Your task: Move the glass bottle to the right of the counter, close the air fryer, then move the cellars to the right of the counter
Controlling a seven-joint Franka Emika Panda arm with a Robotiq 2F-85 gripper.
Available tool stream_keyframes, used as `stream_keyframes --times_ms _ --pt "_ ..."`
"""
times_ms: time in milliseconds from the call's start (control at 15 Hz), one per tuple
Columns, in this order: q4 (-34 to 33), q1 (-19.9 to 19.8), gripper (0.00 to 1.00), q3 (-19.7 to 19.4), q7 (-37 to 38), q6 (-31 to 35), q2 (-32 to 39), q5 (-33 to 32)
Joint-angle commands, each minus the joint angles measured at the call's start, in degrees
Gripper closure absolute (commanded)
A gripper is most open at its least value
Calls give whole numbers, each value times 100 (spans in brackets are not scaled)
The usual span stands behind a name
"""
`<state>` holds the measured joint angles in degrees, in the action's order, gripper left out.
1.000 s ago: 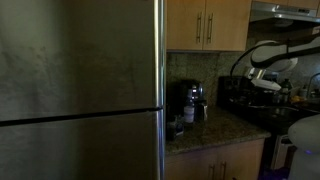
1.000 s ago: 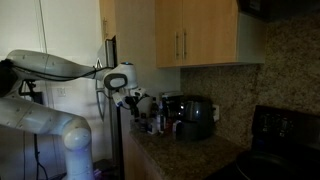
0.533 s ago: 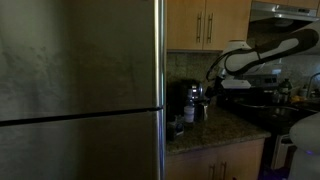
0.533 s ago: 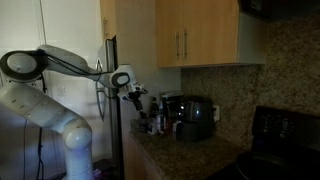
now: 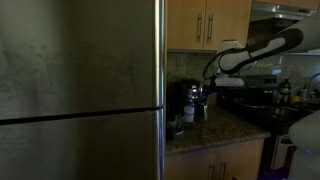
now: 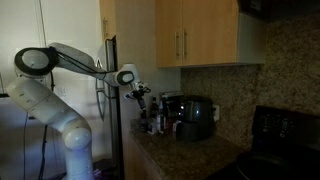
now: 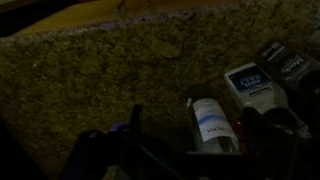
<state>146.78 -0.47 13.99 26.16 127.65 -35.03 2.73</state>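
Currently: gripper (image 6: 140,94), jaws spread wide and holding nothing, hangs in the air above the counter (image 6: 172,156), over a cluster of small items. Glass bottle (image 6: 157,118): appears to stand upright on the counter just beside the air fryer (image 6: 193,116), long axis vertical, below the gripper and slightly toward the fryer. Wrist view: a pale-labelled body, likely this bottle (image 7: 210,122), shows between the dark finger outlines, not yet enclosed. Judgement: the coming move calls for a near-vertical descent so the jaws straddle the bottle.
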Motion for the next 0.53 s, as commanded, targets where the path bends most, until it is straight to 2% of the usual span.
stream_keyframes --times_ms 0,267,333,467 --pt "-817 -139 0 128 584 79 782 -39" --pt "-1550 -81 0 89 1494 226 1380 107" --pt "-1187 40 0 -21 1238 156 993 -20" --pt "-1303 62 0 -36 1301 158 1125 -34"
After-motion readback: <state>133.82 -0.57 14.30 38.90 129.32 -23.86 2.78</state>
